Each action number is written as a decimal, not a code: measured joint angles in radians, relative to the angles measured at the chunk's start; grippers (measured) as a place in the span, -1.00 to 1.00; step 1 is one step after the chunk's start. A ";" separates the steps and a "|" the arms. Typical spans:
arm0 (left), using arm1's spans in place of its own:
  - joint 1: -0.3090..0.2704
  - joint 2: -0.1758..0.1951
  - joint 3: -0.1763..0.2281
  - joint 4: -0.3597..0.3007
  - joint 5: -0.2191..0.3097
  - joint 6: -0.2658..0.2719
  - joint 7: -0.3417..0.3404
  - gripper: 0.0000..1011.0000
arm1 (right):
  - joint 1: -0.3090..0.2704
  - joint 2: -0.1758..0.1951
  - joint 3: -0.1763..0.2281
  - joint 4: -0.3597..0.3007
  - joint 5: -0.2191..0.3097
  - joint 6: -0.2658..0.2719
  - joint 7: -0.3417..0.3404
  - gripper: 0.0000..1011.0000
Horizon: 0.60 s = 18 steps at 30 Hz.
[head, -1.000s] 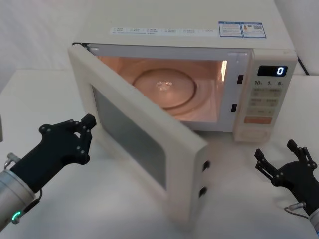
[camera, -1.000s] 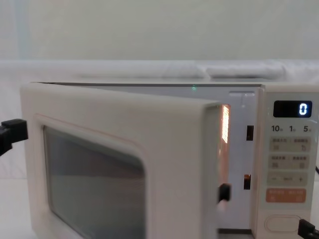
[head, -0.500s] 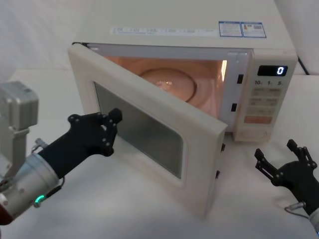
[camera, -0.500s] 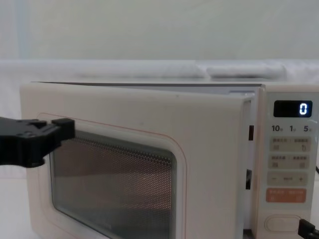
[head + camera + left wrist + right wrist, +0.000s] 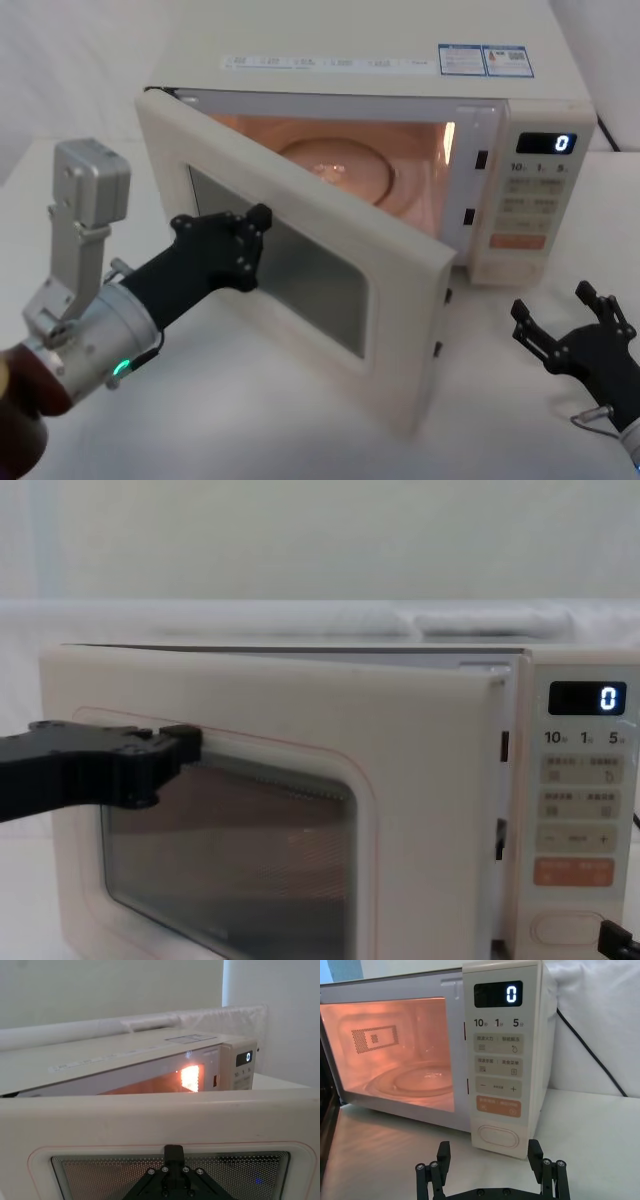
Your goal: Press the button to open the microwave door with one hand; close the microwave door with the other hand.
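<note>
- I have the left gripper (image 5: 255,228) pressed against the glass window of the microwave door (image 5: 330,300); I cannot tell how its fingers are set.
- The door stands partly open, hinged on the left, with the cavity lit behind it.
- I judge it rigid and light on its hinge (a flat push should do, no grasp), best applied nearer the free edge for leverage.
- The right gripper (image 5: 491,1166) is held spread apart above the table, in front of the button (image 5: 498,1136).
</note>
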 joint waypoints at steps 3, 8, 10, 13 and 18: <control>-0.019 -0.004 0.012 0.007 0.000 0.002 0.005 -1.00 | 0.000 0.000 0.000 0.000 0.000 0.000 0.000 0.98; -0.052 -0.015 0.031 0.022 0.003 0.006 0.020 -1.00 | 0.000 0.000 0.000 0.000 0.000 0.000 0.000 0.98; -0.066 -0.024 0.039 0.030 0.007 0.010 0.031 -1.00 | 0.000 0.000 0.000 0.000 0.000 0.000 0.000 0.98; -0.084 -0.037 0.048 0.044 0.012 0.014 0.045 -1.00 | 0.000 0.000 0.000 0.000 0.000 0.000 0.000 0.98; -0.111 -0.062 0.060 0.070 0.016 0.020 0.060 -1.00 | 0.000 0.000 0.000 0.000 0.000 0.000 0.000 0.98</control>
